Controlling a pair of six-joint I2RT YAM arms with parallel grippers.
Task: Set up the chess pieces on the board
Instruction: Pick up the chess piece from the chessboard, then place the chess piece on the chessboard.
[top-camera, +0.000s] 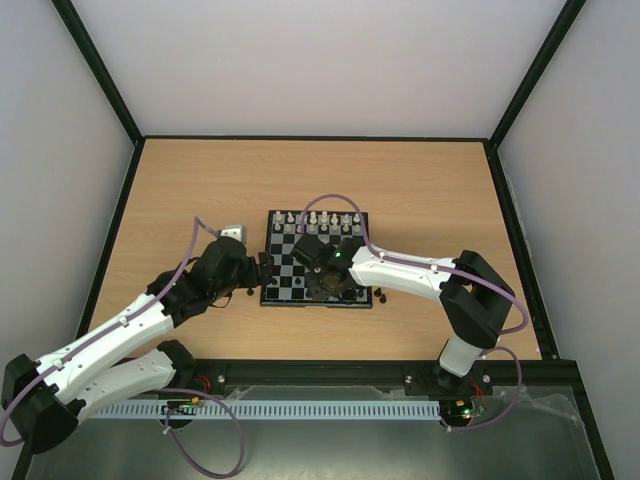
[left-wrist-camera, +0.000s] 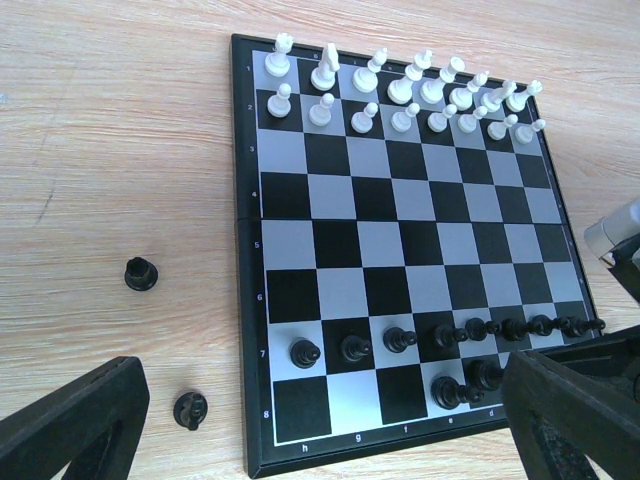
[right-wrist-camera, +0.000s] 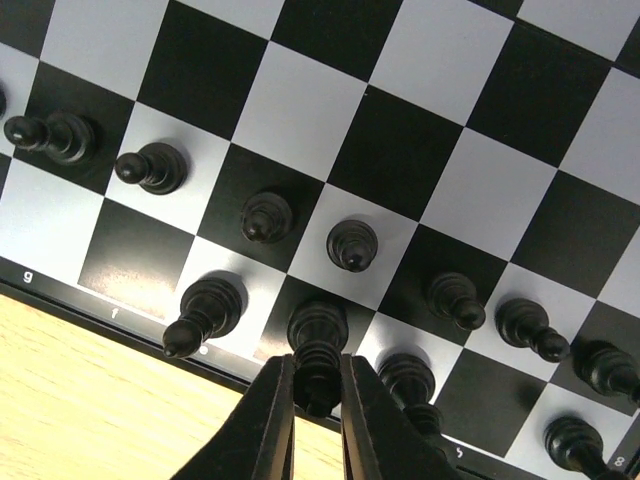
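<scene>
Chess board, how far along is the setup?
Done: white pieces fill both far rows and the black pawns line their row. In hand: the right gripper pinches a black piece on the back row. Left: back-row squares toward the h corner are bare, four black strays lie on the table beside the board, and the left gripper is open.

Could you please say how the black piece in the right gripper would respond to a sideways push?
It would probably tip easily: the black piece looks tall on a narrow base. It is likely slippery too, since it appears glossy where the right gripper pinches its top.
</scene>
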